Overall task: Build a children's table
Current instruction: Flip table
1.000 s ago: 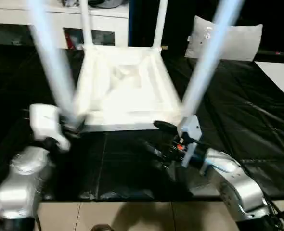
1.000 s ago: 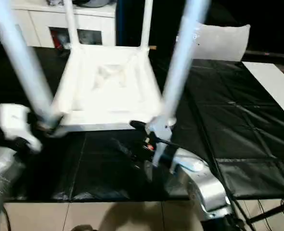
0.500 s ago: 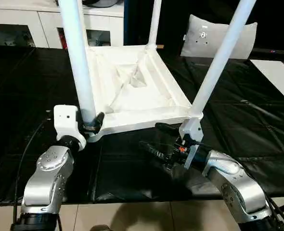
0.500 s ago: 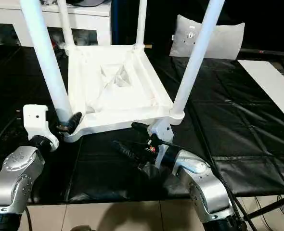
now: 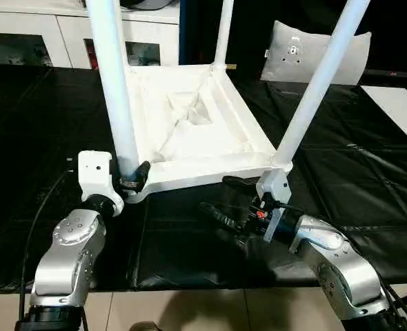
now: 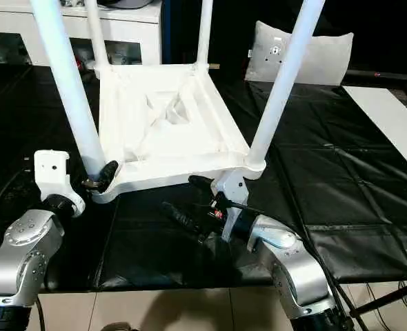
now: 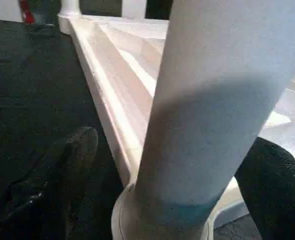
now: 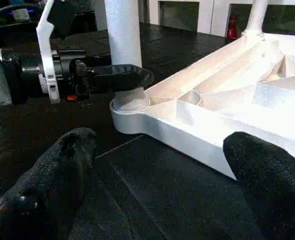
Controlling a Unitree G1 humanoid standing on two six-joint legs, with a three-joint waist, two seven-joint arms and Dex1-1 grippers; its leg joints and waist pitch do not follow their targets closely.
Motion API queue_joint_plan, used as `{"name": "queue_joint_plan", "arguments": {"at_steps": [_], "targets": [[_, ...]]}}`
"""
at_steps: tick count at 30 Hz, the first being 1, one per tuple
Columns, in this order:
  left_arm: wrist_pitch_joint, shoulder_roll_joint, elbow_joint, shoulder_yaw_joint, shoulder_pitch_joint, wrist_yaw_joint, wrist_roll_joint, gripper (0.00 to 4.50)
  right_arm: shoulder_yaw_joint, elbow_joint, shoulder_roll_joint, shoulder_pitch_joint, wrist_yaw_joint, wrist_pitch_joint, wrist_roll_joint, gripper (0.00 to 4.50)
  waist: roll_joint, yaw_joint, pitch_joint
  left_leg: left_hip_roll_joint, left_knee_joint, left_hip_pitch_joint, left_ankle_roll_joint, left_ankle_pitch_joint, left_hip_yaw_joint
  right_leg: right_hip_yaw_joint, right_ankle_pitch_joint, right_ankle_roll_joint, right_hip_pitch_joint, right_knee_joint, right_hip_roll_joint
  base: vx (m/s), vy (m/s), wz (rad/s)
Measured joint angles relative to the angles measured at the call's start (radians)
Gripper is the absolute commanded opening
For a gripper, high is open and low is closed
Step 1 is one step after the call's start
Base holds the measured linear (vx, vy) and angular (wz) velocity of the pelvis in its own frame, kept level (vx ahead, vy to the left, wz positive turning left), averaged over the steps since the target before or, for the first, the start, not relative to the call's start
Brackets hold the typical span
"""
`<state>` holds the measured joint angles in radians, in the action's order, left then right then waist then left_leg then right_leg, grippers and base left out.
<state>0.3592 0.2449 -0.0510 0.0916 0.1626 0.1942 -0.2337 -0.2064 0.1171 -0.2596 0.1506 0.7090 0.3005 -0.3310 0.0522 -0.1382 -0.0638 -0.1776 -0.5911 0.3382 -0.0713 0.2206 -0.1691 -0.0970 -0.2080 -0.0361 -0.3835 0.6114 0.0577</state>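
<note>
A black-covered desk (image 5: 369, 172) carries the white plastic rectangular table top (image 5: 190, 131), which lies upside down with its ribbed underside facing up. Four long white tapered tube legs stand up from its round corner sockets: the near-left leg (image 5: 114, 89), the near-right leg (image 5: 317, 83), the far-right leg (image 5: 222, 31) and the far-left leg (image 6: 93, 31). A grey-white cushion (image 5: 314, 52) leans upright at the far edge of the desk, and white cabinets (image 5: 45, 34) stand behind. The left pincer (image 5: 129, 181) has its two black fingers set on either side of the near-left leg's base, at the socket. The right pincer (image 5: 225, 200) hangs wide open and empty just in front of the top's near edge, beside the near-right corner.
</note>
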Motion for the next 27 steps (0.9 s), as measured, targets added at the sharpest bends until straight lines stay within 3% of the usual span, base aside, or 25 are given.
{"name": "queue_joint_plan", "arguments": {"at_steps": [6,12,27], "targets": [[-0.045,0.062,0.077,-0.001,0.023,0.149,-0.036,4.29,0.000,0.000,-0.007,-0.003,0.022,-0.002,-0.001,4.50,0.000,0.000,0.000,0.000,0.000,0.000,0.000,0.000,0.000,0.000,0.001,-0.001,0.000,0.000,0.000,0.000,0.000,0.00],[-0.084,0.139,0.182,0.022,0.088,0.330,-0.086,3.89,0.000,0.000,-0.015,-0.005,0.048,-0.006,-0.016,4.50,0.000,-0.001,0.000,0.000,0.000,-0.005,0.000,0.000,0.000,0.000,0.002,-0.004,0.000,0.000,0.000,0.000,0.000,0.00],[-0.119,0.164,0.290,0.028,0.148,0.457,-0.114,2.63,-0.001,0.000,-0.016,-0.018,0.076,-0.009,-0.024,4.50,-0.001,-0.002,0.000,0.000,0.000,-0.005,0.000,0.000,0.000,0.000,0.003,-0.005,0.000,0.001,0.000,0.000,0.000,0.00]]}}
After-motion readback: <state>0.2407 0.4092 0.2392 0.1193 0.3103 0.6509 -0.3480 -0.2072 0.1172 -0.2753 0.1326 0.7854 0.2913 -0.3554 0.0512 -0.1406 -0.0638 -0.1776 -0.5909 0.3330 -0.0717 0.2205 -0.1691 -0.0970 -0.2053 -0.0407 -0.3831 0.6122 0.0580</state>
